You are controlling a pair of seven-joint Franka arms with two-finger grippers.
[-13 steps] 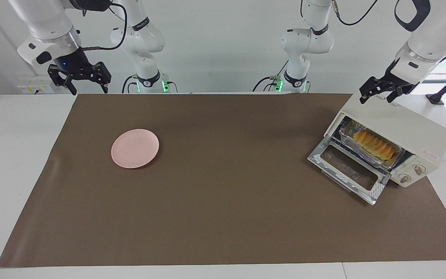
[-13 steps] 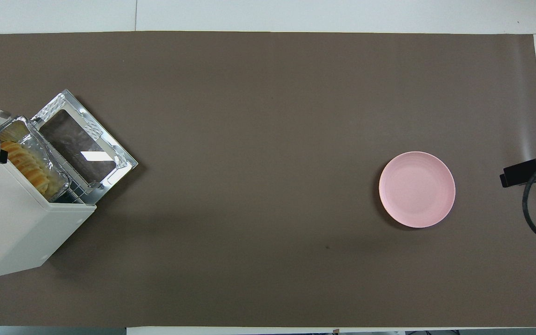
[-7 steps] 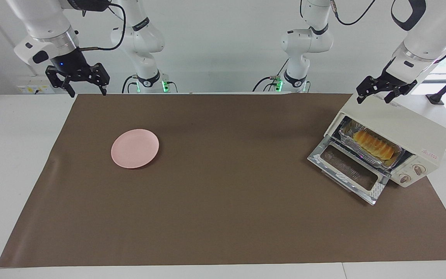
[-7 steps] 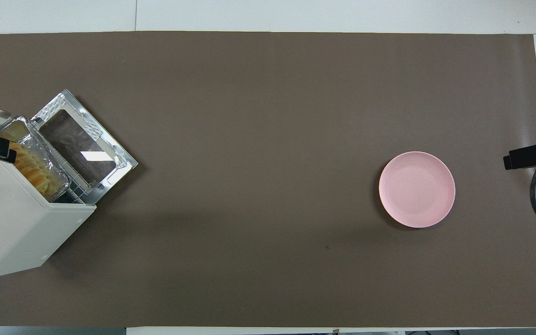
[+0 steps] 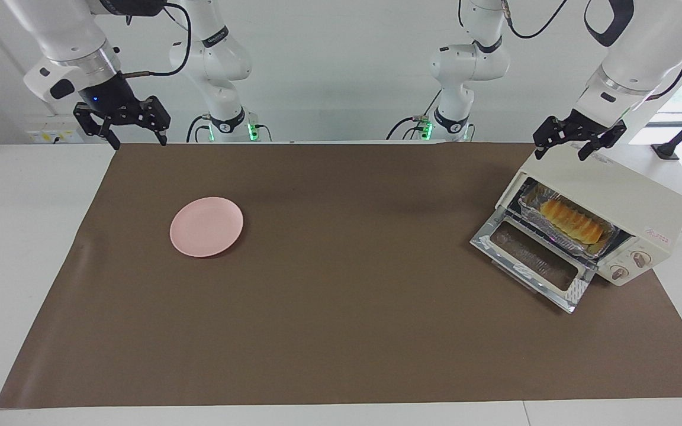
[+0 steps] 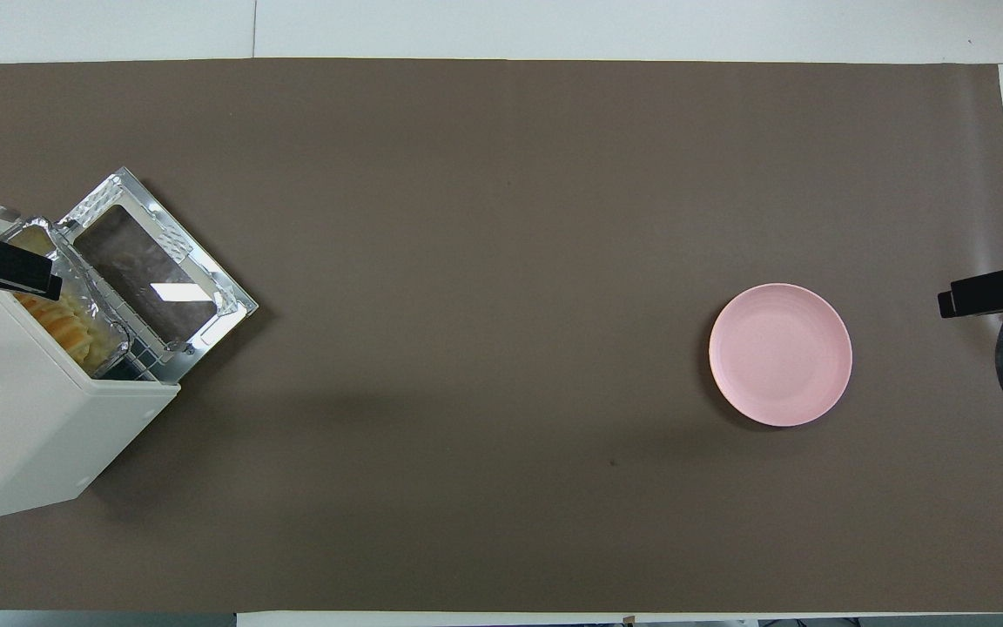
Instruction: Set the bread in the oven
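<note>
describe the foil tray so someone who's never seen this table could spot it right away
Find the cream-white oven at the left arm's end of the brown mat, its glass door dropped open. On the rack inside sits the foil tray: crinkled and silver, holding the golden ridged bread.

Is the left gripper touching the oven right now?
No. In the facing view the open left gripper appears at the oven's top edge nearest the robots, but it is held above the oven.

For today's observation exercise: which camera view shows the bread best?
The facing view: the bread lies in full length in its foil tray inside the open oven. In the overhead view the oven's top and the left gripper hide most of it.
</note>
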